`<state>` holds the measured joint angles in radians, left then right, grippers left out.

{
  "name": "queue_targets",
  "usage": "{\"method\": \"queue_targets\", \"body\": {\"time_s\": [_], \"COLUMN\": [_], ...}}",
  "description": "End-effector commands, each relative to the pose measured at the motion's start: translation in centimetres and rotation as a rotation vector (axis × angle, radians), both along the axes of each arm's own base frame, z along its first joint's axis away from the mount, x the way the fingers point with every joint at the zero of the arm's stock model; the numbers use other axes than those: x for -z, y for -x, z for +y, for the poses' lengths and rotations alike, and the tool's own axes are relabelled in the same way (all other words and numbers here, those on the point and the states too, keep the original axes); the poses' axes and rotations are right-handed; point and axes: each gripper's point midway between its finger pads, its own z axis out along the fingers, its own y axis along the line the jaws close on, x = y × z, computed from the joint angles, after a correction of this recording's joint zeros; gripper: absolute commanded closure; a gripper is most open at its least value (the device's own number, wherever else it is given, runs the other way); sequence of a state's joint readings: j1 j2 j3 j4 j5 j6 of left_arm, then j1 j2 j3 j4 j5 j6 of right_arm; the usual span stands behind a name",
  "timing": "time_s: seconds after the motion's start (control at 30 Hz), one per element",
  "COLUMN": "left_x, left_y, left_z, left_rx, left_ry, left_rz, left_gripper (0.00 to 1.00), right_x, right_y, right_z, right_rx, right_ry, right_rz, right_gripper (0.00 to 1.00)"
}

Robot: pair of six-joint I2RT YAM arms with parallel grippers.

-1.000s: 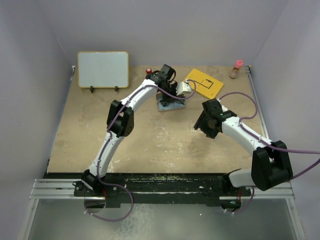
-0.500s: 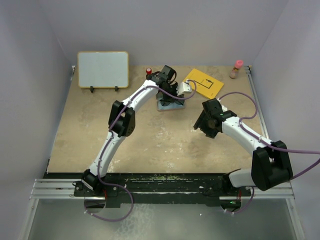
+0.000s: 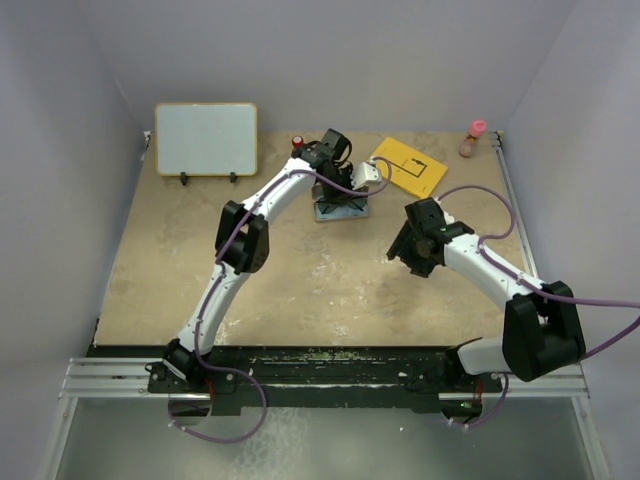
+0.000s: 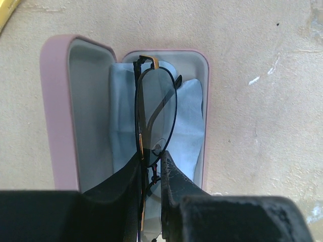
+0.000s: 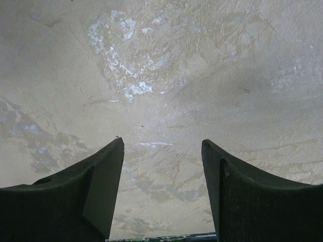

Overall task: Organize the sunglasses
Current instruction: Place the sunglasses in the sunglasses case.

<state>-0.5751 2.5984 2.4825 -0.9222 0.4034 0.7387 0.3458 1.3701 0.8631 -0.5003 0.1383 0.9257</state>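
Observation:
In the left wrist view the folded sunglasses (image 4: 154, 108), thin dark wire frames with greyish lenses, hang edge-on over an open pink case (image 4: 58, 111) lined with a light blue cloth (image 4: 189, 121). My left gripper (image 4: 151, 159) is shut on the sunglasses near their bridge. From above, that gripper (image 3: 345, 190) sits over the case (image 3: 340, 210) at the back middle of the table. My right gripper (image 5: 161, 146) stands open over bare tabletop, nothing between its fingers, and is seen from above (image 3: 412, 245) to the right of centre.
A yellow card (image 3: 410, 165) lies just right of the case. A white board in a wooden frame (image 3: 205, 138) stands at the back left. A small pink-capped bottle (image 3: 472, 138) sits at the back right corner, and a small red item (image 3: 297, 142) behind the left wrist.

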Motion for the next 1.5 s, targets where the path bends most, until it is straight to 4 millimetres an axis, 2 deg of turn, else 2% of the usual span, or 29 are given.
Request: {"method": "queue_targets", "body": {"time_s": [0.0,0.2,0.7,0.87,1.07,1.33,1.47], "left_x": [-4.0,-3.0,-1.1,-1.0,-1.5,-2.8,-2.9], "left_y": [0.3,1.0,1.0,0.5,0.6,0.9,0.5], "left_z": [0.6,0.4,-0.7,-0.6,-0.4,-0.4,-0.3], "left_rx": [-0.03,-0.025,-0.001,-0.024,-0.032,-0.039,-0.053], "left_ry": [0.029,0.038,0.076,0.068,0.057,0.072,0.067], "left_rz": [-0.016,0.028,0.053,0.034,0.023,0.022,0.009], "left_gripper": [0.96,0.96,0.96,0.81,0.78,0.49,0.48], "right_x": [-0.2,-0.2,-0.1,0.1,0.0,0.0,0.0], "right_y": [-0.2,-0.2,-0.2,-0.2,-0.3,-0.2,-0.2], "right_z": [0.0,0.1,0.1,0.3,0.3,0.4,0.4], "right_rx": [0.016,0.014,0.015,0.014,0.012,0.012,0.014], "right_ry": [-0.011,-0.016,-0.018,-0.026,-0.026,-0.031,-0.038], "right_rz": [-0.014,-0.013,-0.011,-0.008,-0.01,-0.011,-0.012], "right_gripper": [0.33,0.34,0.33,0.34,0.34,0.34,0.34]}}
